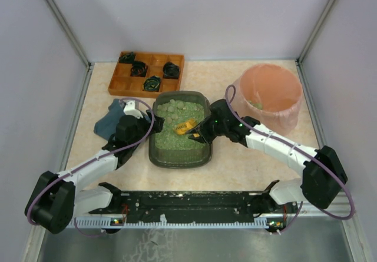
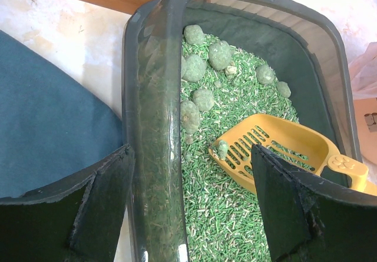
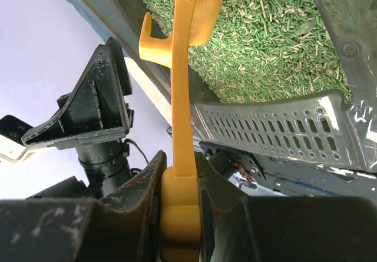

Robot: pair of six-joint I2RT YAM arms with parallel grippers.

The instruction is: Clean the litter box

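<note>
Yellow plastic scoop (image 1: 184,126) rests on the green litter (image 2: 224,215), in the middle of the top view. The right gripper (image 1: 199,133) pinches its handle tight. The litter box (image 1: 178,161) sits mid-table. The left gripper (image 2: 191,153) is spread wide, one finger on each side of the box's left rim. Green lumps (image 2: 203,62) sit in the box's upper part.

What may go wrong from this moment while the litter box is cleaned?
The left gripper stands open astride the litter box rim, not clamping it, so the box may slide if the scoop pushes. Only one small clump sits near the scoop's front edge; it might roll off on the way to the pink bin.
</note>
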